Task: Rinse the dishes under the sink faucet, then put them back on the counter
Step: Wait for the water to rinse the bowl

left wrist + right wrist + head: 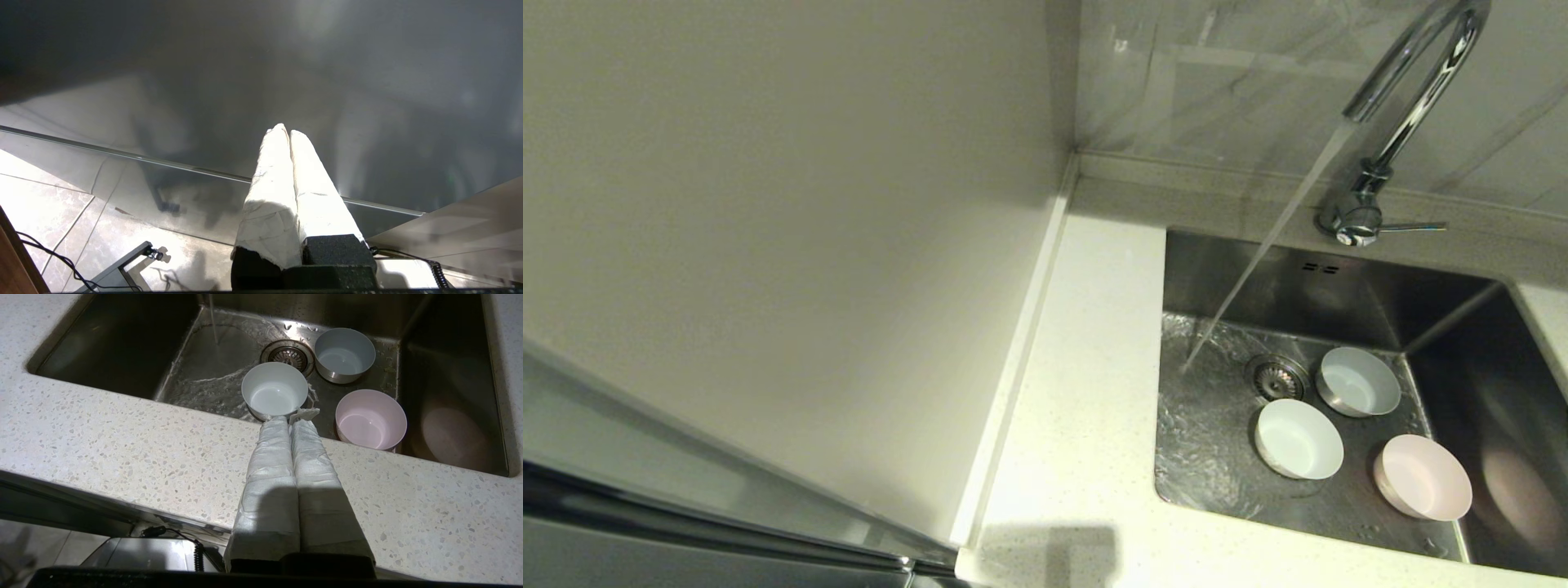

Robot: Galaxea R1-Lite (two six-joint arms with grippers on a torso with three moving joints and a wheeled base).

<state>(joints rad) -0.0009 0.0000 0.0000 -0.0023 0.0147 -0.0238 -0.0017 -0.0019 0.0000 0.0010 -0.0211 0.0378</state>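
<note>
3 bowls (274, 389) in sink (122, 343) — beyond right gripper (291, 420).

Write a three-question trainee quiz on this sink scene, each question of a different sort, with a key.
1. True or false: water is running from the faucet into the sink.
2. Multiple choice: which bowl sits nearest the drain strainer in the head view? A) pink bowl B) white bowl C) no bowl is in the basin
3. Fill in: the right gripper, fingers together, holds ____.

Key:
1. True. The stream lands on the basin floor, clear of all three bowls.
2. B. The grey-blue bowl is close too, but slightly farther off.
3. Nothing. It hangs above the counter edge; the left gripper is shut too, away from the sink.
</note>
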